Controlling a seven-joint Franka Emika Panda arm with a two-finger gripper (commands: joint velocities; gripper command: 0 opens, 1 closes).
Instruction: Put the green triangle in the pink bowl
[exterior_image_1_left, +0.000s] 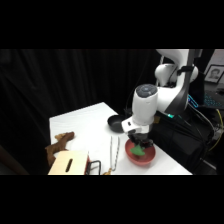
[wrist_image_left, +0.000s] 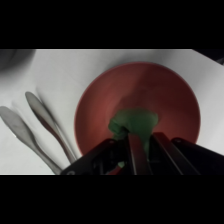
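At the left edge of the white table (exterior_image_1_left: 85, 122) a brown, lumpy object (exterior_image_1_left: 59, 143) lies above a pale tan wooden block with a dark slot (exterior_image_1_left: 68, 163) at the table's front-left corner. Further right, a pair of slim metal tongs (exterior_image_1_left: 114, 152) lies lengthwise toward the front edge; in the wrist view its two spoon-shaped tips (wrist_image_left: 35, 125) rest just beside the bowl. A small black bowl (exterior_image_1_left: 116, 123) sits near the table's far right edge. Near the front-right corner stands the round salmon-pink shallow bowl (exterior_image_1_left: 140, 154), with the white arm's two-finger gripper (exterior_image_1_left: 138, 142) lowered into it. The small bright green triangle block (wrist_image_left: 134, 123) is inside the pink bowl, and the gripper's fingers (wrist_image_left: 136, 152) stand narrowly apart against it, seemingly clamping it.
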